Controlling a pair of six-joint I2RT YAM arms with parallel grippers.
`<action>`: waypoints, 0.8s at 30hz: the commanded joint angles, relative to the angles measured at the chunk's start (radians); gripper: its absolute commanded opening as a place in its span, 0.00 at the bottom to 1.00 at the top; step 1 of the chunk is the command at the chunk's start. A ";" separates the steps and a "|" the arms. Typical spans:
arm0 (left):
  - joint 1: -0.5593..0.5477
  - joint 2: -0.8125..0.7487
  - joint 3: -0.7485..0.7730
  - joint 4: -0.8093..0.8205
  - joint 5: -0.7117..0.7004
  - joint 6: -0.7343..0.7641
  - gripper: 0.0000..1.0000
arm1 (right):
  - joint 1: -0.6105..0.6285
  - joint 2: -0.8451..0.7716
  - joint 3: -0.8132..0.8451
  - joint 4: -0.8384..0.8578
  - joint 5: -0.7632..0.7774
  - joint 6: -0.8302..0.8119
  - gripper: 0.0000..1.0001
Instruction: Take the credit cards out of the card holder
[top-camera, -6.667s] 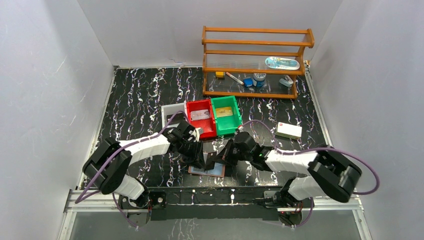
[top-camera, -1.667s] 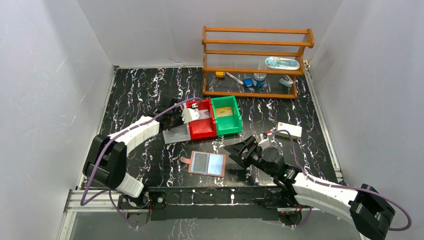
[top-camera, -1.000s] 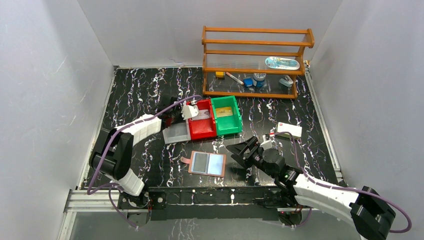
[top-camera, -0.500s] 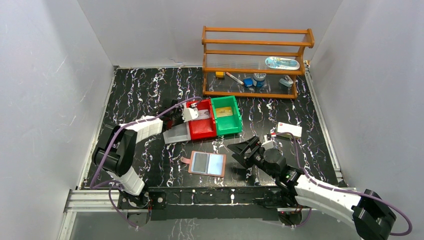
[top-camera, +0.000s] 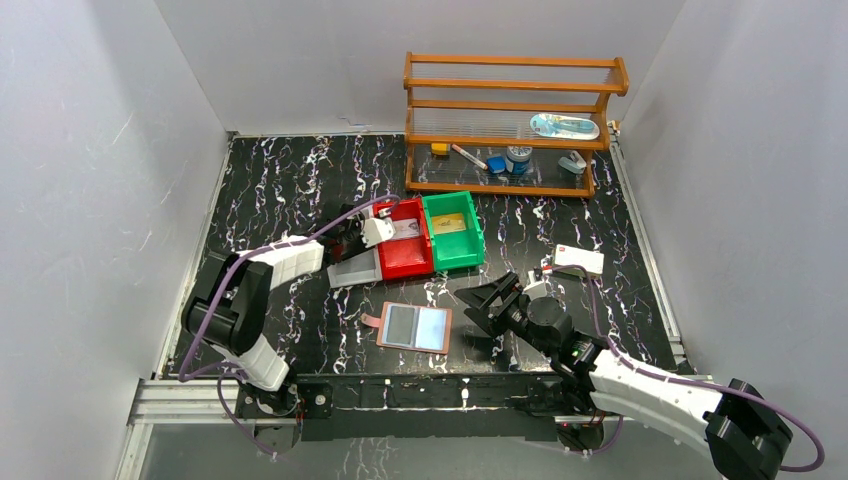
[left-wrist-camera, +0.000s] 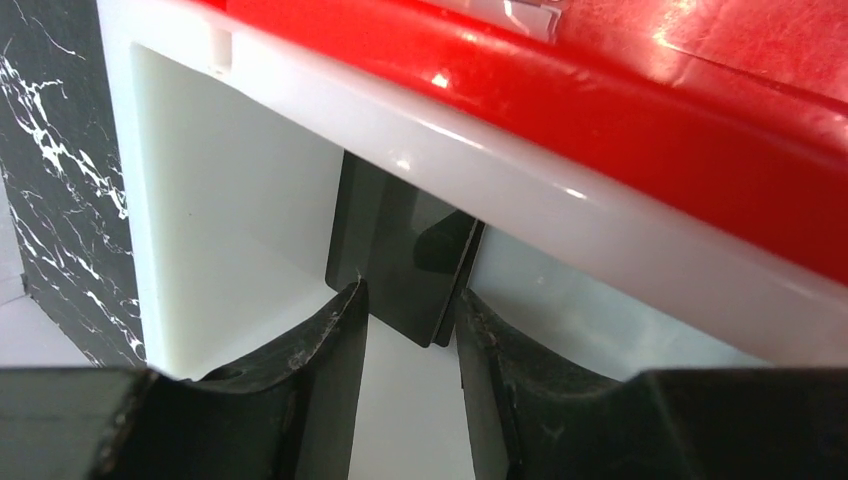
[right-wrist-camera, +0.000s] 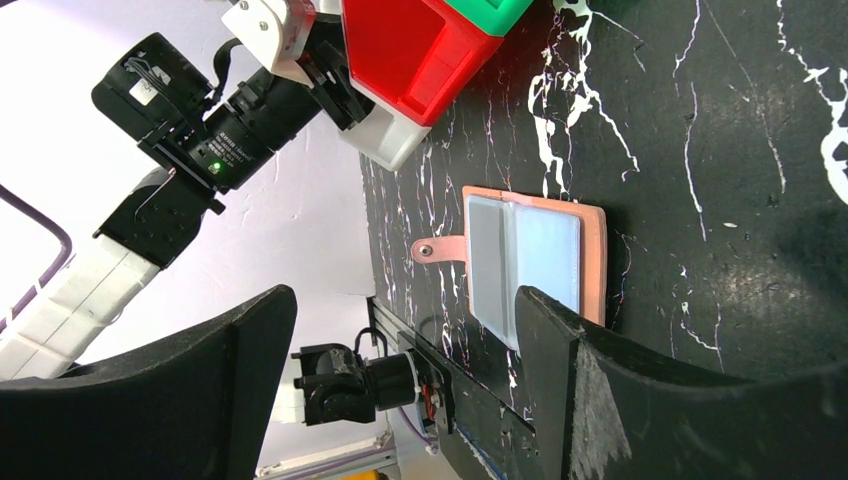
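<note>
The card holder (top-camera: 415, 327) lies open on the table, reddish-brown with two pale pockets and a strap tab; it also shows in the right wrist view (right-wrist-camera: 525, 255). My left gripper (top-camera: 360, 235) reaches into the white bin (top-camera: 352, 268). In the left wrist view its jaws (left-wrist-camera: 410, 305) stand apart, and a dark card (left-wrist-camera: 400, 250) leans on the bin wall just past the fingertips. A grey card (top-camera: 405, 230) lies in the red bin (top-camera: 403, 258), a yellowish card (top-camera: 448, 223) in the green bin (top-camera: 455, 248). My right gripper (top-camera: 480, 305) hovers open and holds nothing, right of the card holder (right-wrist-camera: 405, 295).
A white box with a red mark (top-camera: 578, 262) lies behind the right arm. A wooden shelf (top-camera: 512, 125) with small items stands at the back. The three bins sit side by side mid-table. White walls enclose the table on three sides.
The left jaws have parted from the dark card inside the white bin. The right arm has risen, moved away and opened beside the card holder.
</note>
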 joint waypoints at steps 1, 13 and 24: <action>0.004 -0.077 0.009 -0.017 0.032 -0.041 0.37 | -0.005 0.003 0.013 0.014 0.001 0.006 0.89; 0.002 -0.476 -0.058 0.056 0.092 -0.404 0.85 | -0.005 0.116 0.139 -0.103 -0.078 -0.041 0.90; 0.004 -0.787 -0.065 -0.390 -0.084 -1.079 0.98 | 0.029 0.496 0.605 -0.560 -0.120 -0.241 0.87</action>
